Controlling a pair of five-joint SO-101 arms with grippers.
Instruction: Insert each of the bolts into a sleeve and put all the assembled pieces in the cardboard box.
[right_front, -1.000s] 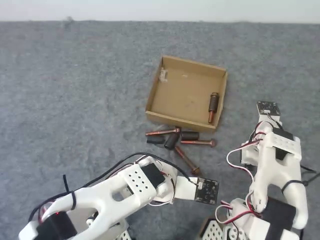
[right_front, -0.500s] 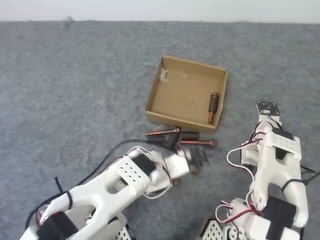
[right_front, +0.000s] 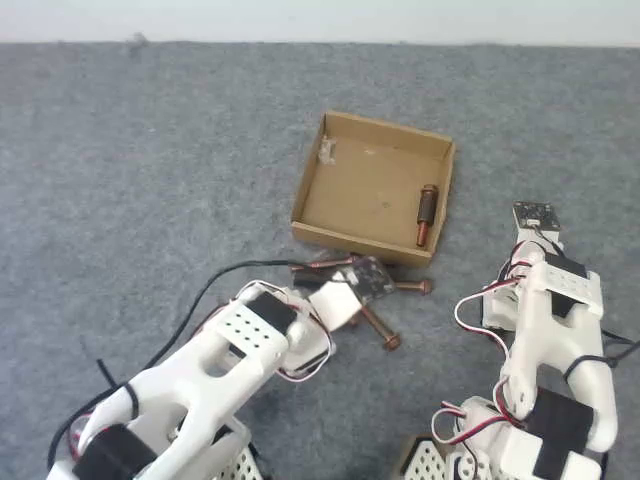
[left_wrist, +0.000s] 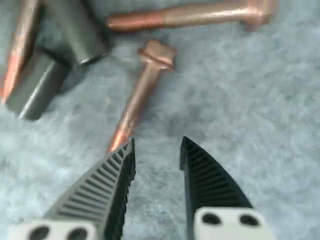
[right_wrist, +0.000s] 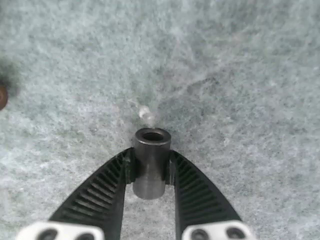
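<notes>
The left pincer (left_wrist: 157, 165) stands apart, low over the table (right_front: 150, 150), one fingertip beside the tip of a copper bolt (left_wrist: 144, 87). Beyond lie two dark sleeves (left_wrist: 35, 87) and a second bolt (left_wrist: 195, 15), just short of the near wall of the cardboard box (right_front: 372, 240). Along its right wall lies what looks like an assembled piece (right_front: 428, 213). The right pincer (right_wrist: 151, 167) is clamped on a sleeve (right_wrist: 152, 142), well right of the pile. Wide grey table stretches left of the box.

The left gripper (left_wrist: 156, 146) comes forward from the near table edge; it now hangs over the loose bolts (right_front: 378, 327) before the cardboard box (right_front: 350, 242).
</notes>
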